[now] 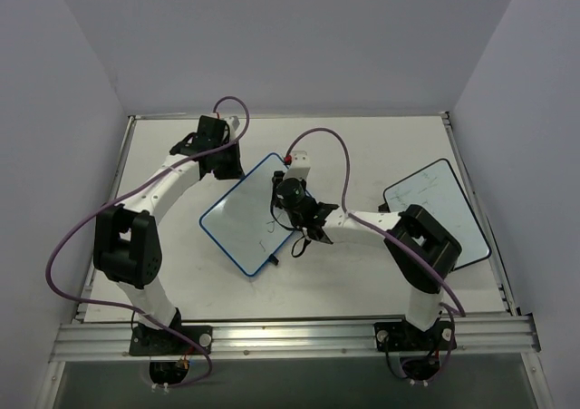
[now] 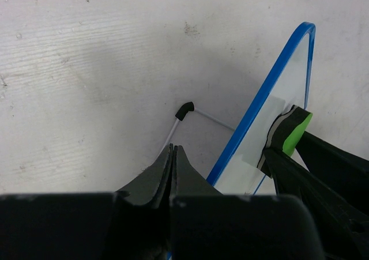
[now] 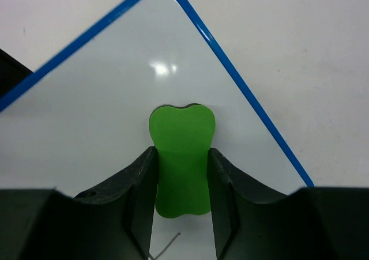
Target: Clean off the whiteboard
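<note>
Whiteboard [image 1: 243, 220] long axis near-left to far-right; right pincer [image 3: 182, 156] pinches green eraser [image 3: 181, 127] on it; left pincer [image 2: 173, 156] pressed together.

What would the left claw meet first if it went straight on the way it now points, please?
Probably the black-tipped wire leg of the whiteboard, just ahead of the shut left claw; depth is unclear, so it might reach the table instead.
</note>
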